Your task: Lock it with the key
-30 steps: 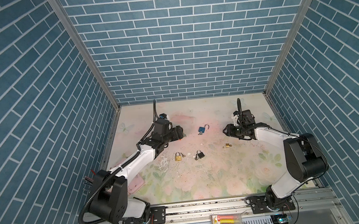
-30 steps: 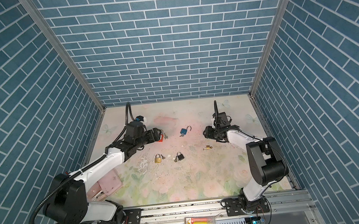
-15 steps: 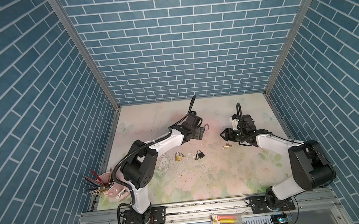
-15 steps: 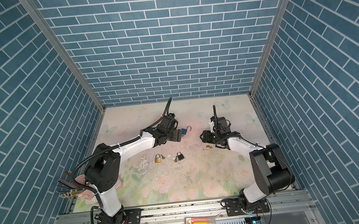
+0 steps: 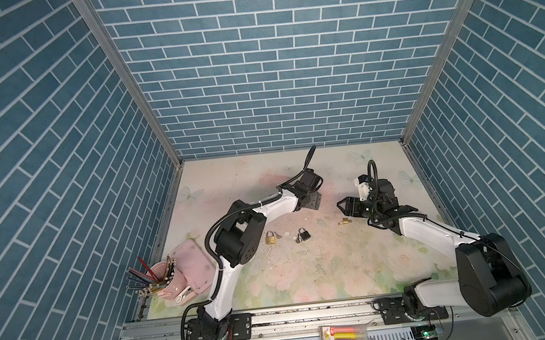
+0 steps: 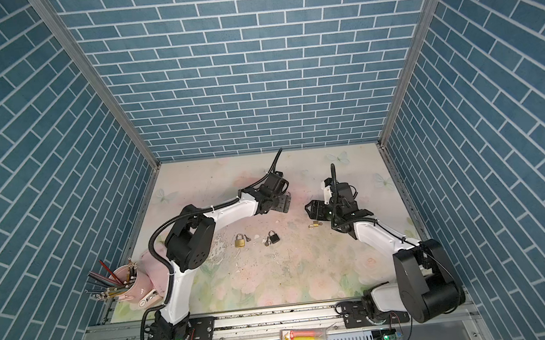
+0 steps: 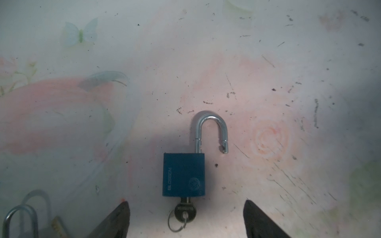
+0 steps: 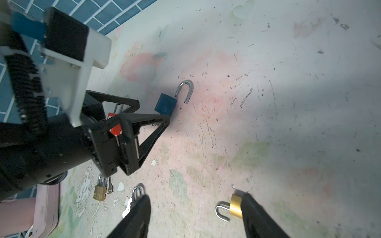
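Plainly, the blue padlock (image 7: pixel 184 175) lies flat on the floral counter (image 7: pixel 288 82). Its shackle (image 7: pixel 210 127) is sprung open, with the free end swung clear of the body. The key (image 7: pixel 185 212) sits in the keyway at the opposite end, and a small ring hangs from it. The left end effector (image 7: pixel 185 203) hovers over that key end with its jaws spread wide. One finger stands on either side of the key, and neither touches key or padlock (so nothing is gripped). The right end effector (image 8: pixel 195 197) is well apart from the blue padlock and faces it across the counter, jaws likewise parted and closed on nothing. A small brass padlock (image 8: pixel 235 207), its shackle open, lies just beside one of that end effector's fingers; whether they touch I cannot tell. Nearer the arm bases than the blue padlock lie a larger brass padlock (image 5: pixel 270 238) and a black padlock (image 5: pixel 303 234), each with a small key at its side. Farther off again, by the left arm's base, are a pink case (image 5: pixel 193 267) and a pink cup of pencils (image 5: pixel 159 280).
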